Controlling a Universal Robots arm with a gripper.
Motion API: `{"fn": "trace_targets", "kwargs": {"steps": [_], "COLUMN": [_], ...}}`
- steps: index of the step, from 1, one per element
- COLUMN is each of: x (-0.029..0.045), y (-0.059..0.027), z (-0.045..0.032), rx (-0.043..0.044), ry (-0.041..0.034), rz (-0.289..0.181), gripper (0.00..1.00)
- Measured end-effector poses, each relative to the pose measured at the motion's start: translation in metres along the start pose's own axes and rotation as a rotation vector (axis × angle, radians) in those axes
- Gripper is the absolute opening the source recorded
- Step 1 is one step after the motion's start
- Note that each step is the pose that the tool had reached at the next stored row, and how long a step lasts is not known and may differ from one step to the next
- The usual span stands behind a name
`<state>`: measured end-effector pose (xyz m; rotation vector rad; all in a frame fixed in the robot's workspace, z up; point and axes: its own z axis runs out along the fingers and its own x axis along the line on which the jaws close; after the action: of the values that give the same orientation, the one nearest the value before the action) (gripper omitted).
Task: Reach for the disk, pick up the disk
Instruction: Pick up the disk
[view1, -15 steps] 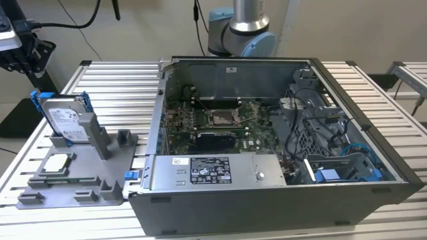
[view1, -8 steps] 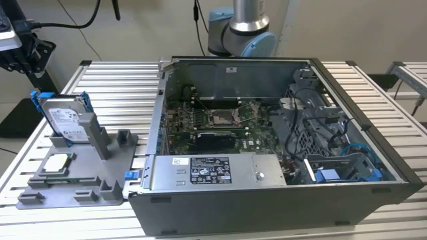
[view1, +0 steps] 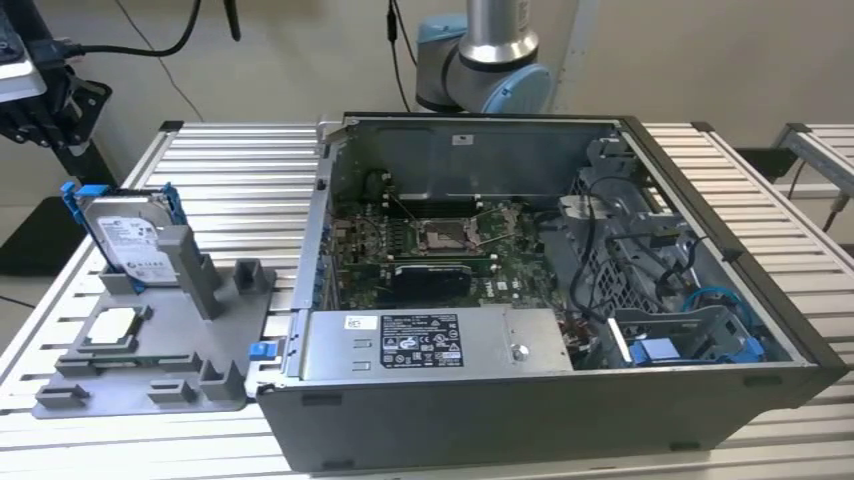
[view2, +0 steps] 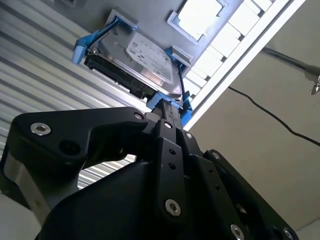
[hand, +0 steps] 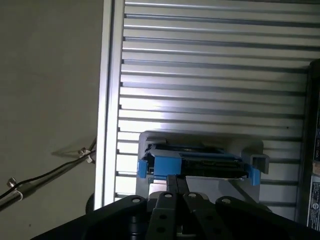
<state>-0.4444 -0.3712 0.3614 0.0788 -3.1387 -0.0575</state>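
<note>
End effector (hand: 173, 179) clenched, empty — pointed at upright, blue-framed disk (hand: 200, 167), not touching

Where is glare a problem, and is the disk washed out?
Second wrist view: square chip near the disk blows out white; disk label bright, not washed out. First wrist view: bright streak on the table slats, disk in shade. Exterior view: even light.

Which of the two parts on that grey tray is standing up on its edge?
The blue-framed disk stands on edge; the square chip beside it lies flat.
</note>
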Motion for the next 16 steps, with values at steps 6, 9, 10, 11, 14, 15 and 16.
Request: {"fn": "trace_targets", "kwargs": {"steps": [6,9,10,11,14,15,16], "x": [0.0,0.0,-0.0001,-0.0001,-0.0001,-0.0001,-0.0001], "y": [0.0,0.0,0.0,0.0,0.0,0.0,0.0], "z": [0.0,0.0,0.0,-0.0001,0.0,0.0,-0.0001], "rx": [0.0001,0.0002,0.0004,0.0006,0.0011,0.0012,0.0014], "ry": [0.0028,0.0028,0.0021,0.0015,-0.0008,-0.0013,-0.0019], "rz": [-0.104,-0.157,-0.176,-0.195,-0.248,-0.266,-0.285], "gripper": [0.0,0.0,0.0,0.0,0.0,0.0,0.0]}}
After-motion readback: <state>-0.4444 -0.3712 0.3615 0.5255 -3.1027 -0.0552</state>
